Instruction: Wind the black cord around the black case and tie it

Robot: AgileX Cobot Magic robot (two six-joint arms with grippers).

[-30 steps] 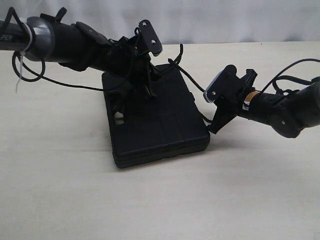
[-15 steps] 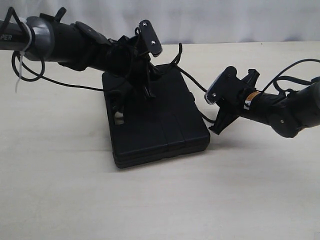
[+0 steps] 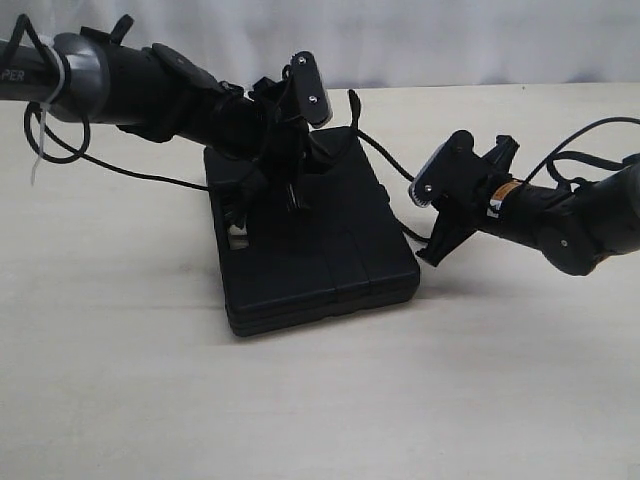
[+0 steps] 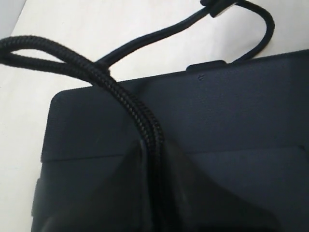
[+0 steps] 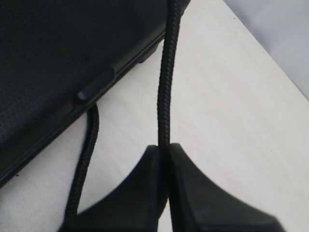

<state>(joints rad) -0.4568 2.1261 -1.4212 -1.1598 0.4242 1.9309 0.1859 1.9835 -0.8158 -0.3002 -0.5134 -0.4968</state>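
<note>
The left pincer (image 4: 151,147) is clamped shut on the black cord (image 4: 120,94); its wrist view shows two braided strands lying side by side and pinched between the fingers (image 4: 111,193). In the exterior view this left pincer (image 3: 291,188) hangs just above the lid of the black case (image 3: 320,250), toward the case's 12 o'clock end.

The right pincer (image 5: 165,151) is likewise closed tight on a single strand of the black cord (image 5: 165,87). That strand runs straight from the fingertips to the edge of the black case (image 5: 48,48), while a second strand passes under that edge. Seen from outside, the right pincer (image 3: 432,252) sits at about 3 o'clock of the case, just beside its right corner, low near the surface (image 3: 300,400).

The black cord (image 3: 385,165) leaves the lid toward 1 o'clock, curls up past the far edge, then slants toward 4 o'clock down to the right pincer.

The case lies flat on the surface near the middle. Its long axis appears to run roughly 12 to 6 o'clock, tipped slightly toward 5, with the handle cutout (image 3: 238,236) on its 9 o'clock edge.
</note>
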